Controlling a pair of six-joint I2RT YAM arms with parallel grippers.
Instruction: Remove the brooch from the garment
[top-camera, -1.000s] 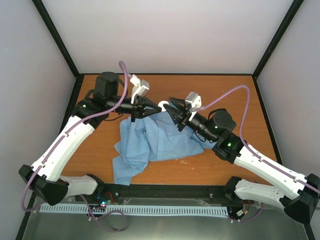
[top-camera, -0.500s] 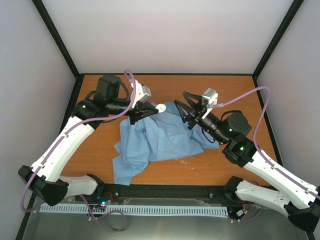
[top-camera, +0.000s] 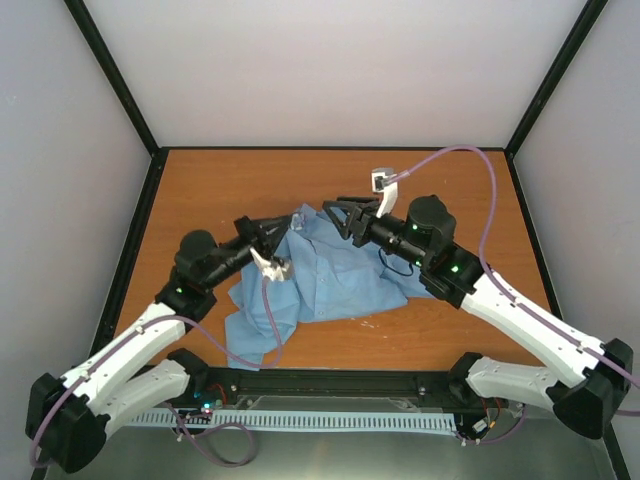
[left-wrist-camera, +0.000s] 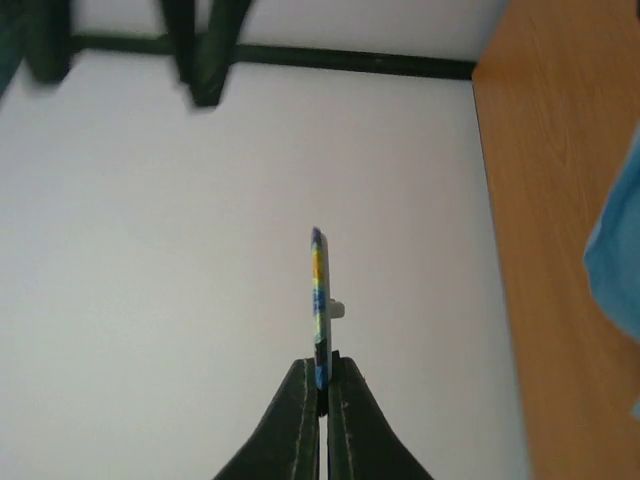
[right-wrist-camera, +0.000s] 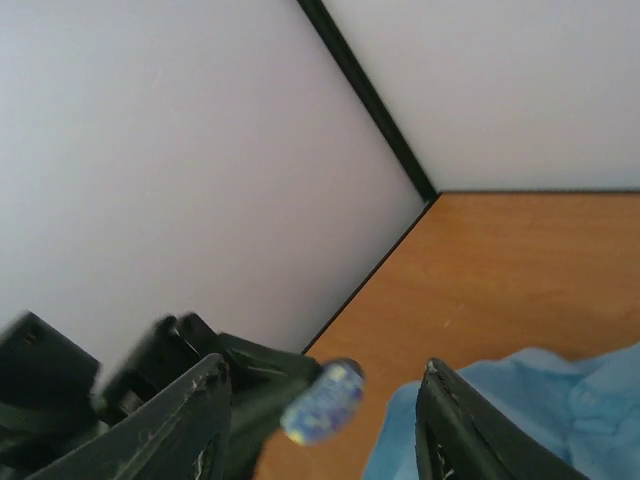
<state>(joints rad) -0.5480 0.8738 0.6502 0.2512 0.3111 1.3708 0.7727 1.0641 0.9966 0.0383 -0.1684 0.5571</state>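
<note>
Brooch (left-wrist-camera: 318, 300) edge-on, clear of crumpled blue garment (top-camera: 330, 275)

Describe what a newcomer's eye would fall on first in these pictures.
The left pincer is shut on the brooch, a thin colourful disc seen edge-on against the pale wall, free of the cloth. The crumpled light blue shirt lies in the middle of the orange table, with the right pincer open over its far edge.
</note>
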